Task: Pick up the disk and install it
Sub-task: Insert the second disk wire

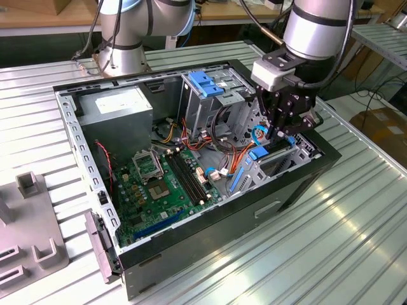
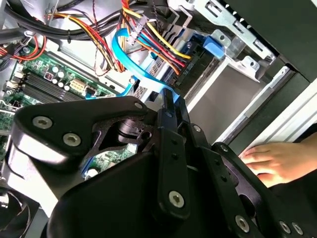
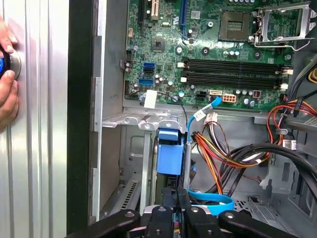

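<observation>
A workbench of ribbed metal slats [image 1: 356,241] carries an open black computer case [image 1: 191,248] lying on its side, with shelving and a second robot base in the background at the far side. Inside the case, the green motherboard [image 1: 159,184] sits toward the near part of the exterior view's left, a grey power supply [image 1: 121,108] lies beyond it, and a metal drive cage with a blue plastic handle [image 1: 205,82] stands near the middle at the far side.

The arm reaches down into the case toward the exterior view's right, and its black gripper [image 1: 280,130] sits low among bundles of orange, red and yellow cables [image 3: 223,148] and a light blue data cable [image 2: 136,69]. Its linkage shows in both wrist views, and the fingers are nearly closed, but I cannot tell whether they are pinching anything.

The disk [image 3: 168,153] stands on edge in the bay directly under the gripper: in the first wrist view its light blue carrier rail shows just beyond the fingers, seated between the bay's metal walls, near the motherboard's edge.

A person's hand [image 2: 277,161] rests on the bench just outside the case wall; in the first wrist view it touches a round object [image 3: 7,64] there.
</observation>
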Available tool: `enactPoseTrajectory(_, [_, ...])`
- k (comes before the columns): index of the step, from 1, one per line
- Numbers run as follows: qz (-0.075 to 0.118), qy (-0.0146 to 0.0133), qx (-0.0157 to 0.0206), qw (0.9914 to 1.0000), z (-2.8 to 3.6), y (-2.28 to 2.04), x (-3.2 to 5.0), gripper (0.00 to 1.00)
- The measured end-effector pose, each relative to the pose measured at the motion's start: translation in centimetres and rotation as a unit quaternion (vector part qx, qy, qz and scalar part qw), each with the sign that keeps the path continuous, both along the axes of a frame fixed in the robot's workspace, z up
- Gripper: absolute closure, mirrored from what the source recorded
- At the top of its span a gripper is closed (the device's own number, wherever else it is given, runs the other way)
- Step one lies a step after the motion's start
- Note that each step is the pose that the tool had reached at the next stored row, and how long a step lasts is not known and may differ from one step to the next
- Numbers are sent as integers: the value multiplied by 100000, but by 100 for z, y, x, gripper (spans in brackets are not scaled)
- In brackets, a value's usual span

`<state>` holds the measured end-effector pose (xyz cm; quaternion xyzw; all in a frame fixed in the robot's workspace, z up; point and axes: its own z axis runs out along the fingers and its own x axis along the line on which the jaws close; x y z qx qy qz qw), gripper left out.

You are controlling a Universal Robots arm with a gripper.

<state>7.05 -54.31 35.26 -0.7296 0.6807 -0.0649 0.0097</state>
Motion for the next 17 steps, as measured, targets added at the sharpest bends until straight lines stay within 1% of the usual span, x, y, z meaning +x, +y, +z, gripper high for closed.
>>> enactPoseTrajectory(1, [-3,-86,94,100000,-6,-13,0,84])
enactPoseTrajectory(2, [7,-334,407,99999,-20,-24,1,84])
enactPoseTrajectory(3, [6,-527,1176,99992,-22,-26,0,84])
enactPoseTrajectory(5, [-1,-630,1942,99979,-24,-30,-1,84])
enactPoseTrajectory(6, [-5,-638,2170,99974,-26,-35,-2,84])
enactPoseTrajectory(9, [-5,-635,2223,99973,-35,-64,-2,84])
enactPoseTrajectory(10, [-7,-636,2308,99971,-37,-72,-2,84])
enactPoseTrajectory(13, [-7,-637,2791,99959,-40,-90,-2,84])
enactPoseTrajectory(14, [-10,-636,3255,99945,-41,-102,-2,84])
enactPoseTrajectory(16, [-15,-637,3846,99924,-42,-113,-2,84])
enactPoseTrajectory(17, [-16,-637,4577,99893,-42,-120,-2,84])
